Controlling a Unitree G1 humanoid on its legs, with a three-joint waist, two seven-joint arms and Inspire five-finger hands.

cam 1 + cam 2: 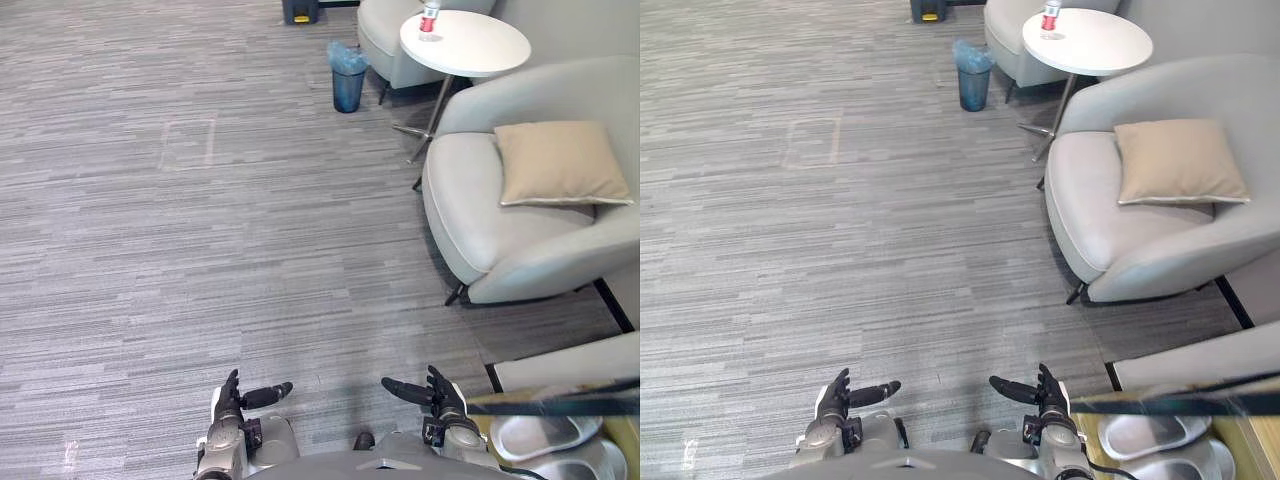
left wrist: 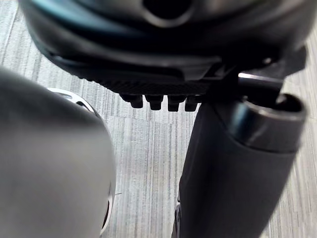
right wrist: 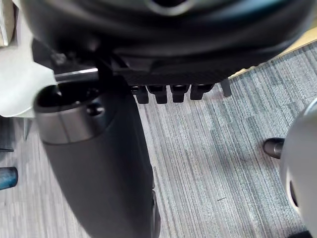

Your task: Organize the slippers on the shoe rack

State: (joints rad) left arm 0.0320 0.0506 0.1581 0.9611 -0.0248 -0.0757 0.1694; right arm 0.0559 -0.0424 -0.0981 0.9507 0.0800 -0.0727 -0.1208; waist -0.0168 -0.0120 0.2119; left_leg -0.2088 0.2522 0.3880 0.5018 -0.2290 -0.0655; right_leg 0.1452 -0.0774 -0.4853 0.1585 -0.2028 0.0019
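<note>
Slippers (image 1: pixel 540 435) on rack (image 1: pixel 560 403) at my 4 o'clock, long axis 3-to-9; right hand (image 1: pixel 447 400) nearer, left hand (image 1: pixel 232 398) farther; both fingers spread, empty.

**Tally of what is on the floor**

Armchairs, two: the near armchair (image 1: pixel 470 200), which carries the cushion, and the far armchair (image 1: pixel 385 35) behind the table.
Cushion (image 1: pixel 560 162), one, tan.
Table (image 1: pixel 480 45), one, round and white.
Bottle (image 1: pixel 430 18), one, standing on the table.
Bin (image 1: pixel 347 78), one, with a blue liner.
Slippers, two, both pale grey: the first slipper (image 1: pixel 535 435) and the second slipper (image 1: pixel 588 463) beside it.
Robot hands, two: the left hand (image 1: pixel 230 400) and the right hand (image 1: pixel 443 398).
</note>
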